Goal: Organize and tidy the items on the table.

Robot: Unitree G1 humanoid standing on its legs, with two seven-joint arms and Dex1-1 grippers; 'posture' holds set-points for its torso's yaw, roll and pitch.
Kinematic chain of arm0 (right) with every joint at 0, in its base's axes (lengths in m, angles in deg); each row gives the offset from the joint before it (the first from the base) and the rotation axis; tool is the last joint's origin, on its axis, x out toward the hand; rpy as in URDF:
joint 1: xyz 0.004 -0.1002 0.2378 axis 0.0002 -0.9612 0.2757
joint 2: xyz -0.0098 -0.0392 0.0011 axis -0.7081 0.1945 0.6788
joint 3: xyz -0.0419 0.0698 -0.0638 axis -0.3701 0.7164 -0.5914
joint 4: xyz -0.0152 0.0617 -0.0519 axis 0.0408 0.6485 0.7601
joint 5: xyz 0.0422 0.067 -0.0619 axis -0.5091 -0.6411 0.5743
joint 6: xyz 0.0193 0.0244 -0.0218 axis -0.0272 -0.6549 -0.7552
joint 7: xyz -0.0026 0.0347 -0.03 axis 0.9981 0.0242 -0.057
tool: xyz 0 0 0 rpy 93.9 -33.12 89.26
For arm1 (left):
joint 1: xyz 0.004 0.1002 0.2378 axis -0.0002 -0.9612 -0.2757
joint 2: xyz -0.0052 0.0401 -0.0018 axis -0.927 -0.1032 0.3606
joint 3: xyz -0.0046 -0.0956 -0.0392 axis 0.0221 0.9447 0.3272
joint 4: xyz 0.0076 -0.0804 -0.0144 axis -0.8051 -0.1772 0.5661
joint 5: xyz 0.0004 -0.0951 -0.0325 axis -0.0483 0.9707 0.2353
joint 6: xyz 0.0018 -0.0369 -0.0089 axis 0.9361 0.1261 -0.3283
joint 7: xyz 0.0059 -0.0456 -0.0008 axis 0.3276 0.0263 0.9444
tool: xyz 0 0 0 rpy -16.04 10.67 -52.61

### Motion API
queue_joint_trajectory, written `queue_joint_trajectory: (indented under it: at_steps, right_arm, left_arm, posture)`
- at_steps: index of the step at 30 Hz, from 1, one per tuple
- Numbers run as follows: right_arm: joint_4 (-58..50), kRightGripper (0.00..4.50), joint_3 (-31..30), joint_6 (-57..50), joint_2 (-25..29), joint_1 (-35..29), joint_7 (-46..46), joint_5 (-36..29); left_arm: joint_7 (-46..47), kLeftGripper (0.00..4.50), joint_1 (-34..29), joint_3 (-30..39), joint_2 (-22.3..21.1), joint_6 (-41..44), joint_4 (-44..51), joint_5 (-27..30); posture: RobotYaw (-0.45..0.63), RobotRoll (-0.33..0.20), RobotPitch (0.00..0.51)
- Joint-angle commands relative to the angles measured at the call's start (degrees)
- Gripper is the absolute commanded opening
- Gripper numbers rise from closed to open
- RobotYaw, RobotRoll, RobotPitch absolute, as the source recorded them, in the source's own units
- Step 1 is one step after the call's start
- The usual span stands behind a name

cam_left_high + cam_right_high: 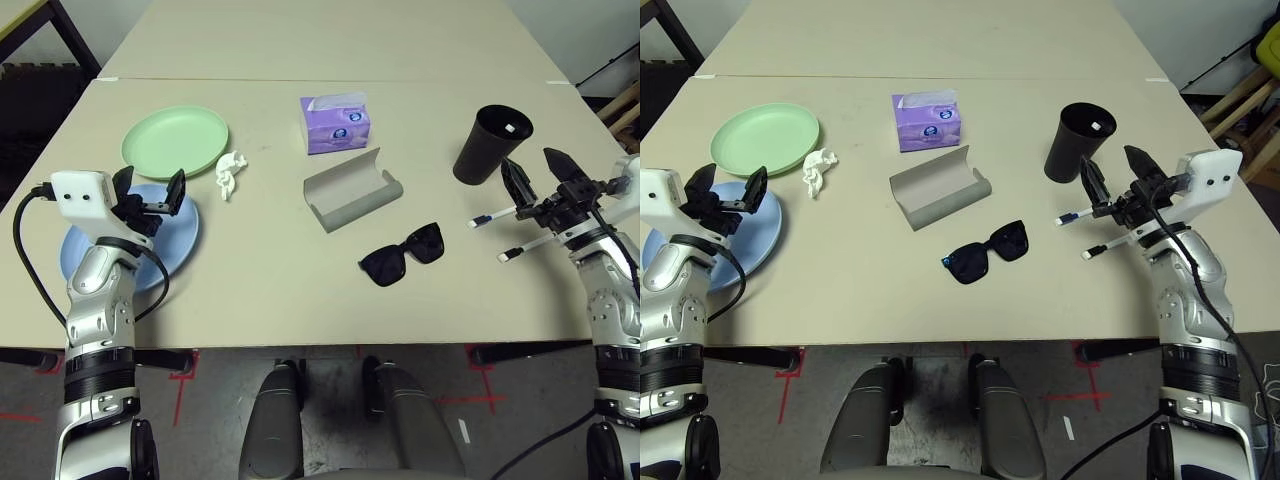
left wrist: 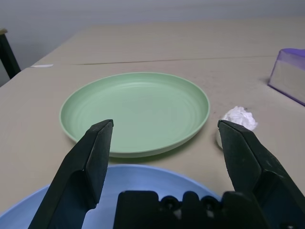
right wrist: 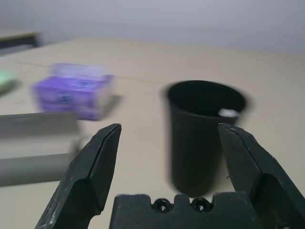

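My left gripper (image 1: 150, 184) hangs open over the light blue plate (image 1: 183, 240) at the table's (image 1: 280, 300) left. Beyond it lie the pale green plate (image 2: 136, 109) and a crumpled white tissue wad (image 1: 231, 173). The grey glasses case (image 1: 352, 190) lies open at the centre, with the black sunglasses (image 1: 402, 255) in front of it. On the right, my right gripper (image 1: 537, 170) is open above two white pens (image 1: 492, 217), facing the upright black cup (image 3: 202, 138). Neither gripper holds anything.
A purple tissue box (image 1: 336, 123) stands behind the glasses case. A seam joins a second table (image 1: 320, 40) at the back. Bare tabletop runs along the front edge between the two arms.
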Motion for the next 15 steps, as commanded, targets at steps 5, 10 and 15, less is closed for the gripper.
queue_joint_trajectory:
  at_steps: [5,10,15]
  right_arm:
    - [0.54,4.48,-5.02,1.88,1.45,1.39,12.59,-0.38]
    - [1.94,4.48,-6.17,2.55,1.74,1.76,17.87,-0.41]
    - [1.57,4.48,-8.54,1.29,2.9,2.21,23.69,-0.49]
  left_arm:
    - [-1.29,4.5,-1.9,0.09,-1.18,1.03,1.38,0.25]
    - [-0.73,4.5,-3.15,0.86,-1.6,1.07,2.44,0.4]
    - [-0.79,4.5,-4.46,0.58,-2.16,1.83,4.43,0.14]
  posture:
    - [0.14,0.0,0.179]
    - [0.17,0.0,0.18]
    - [0.18,0.0,0.184]
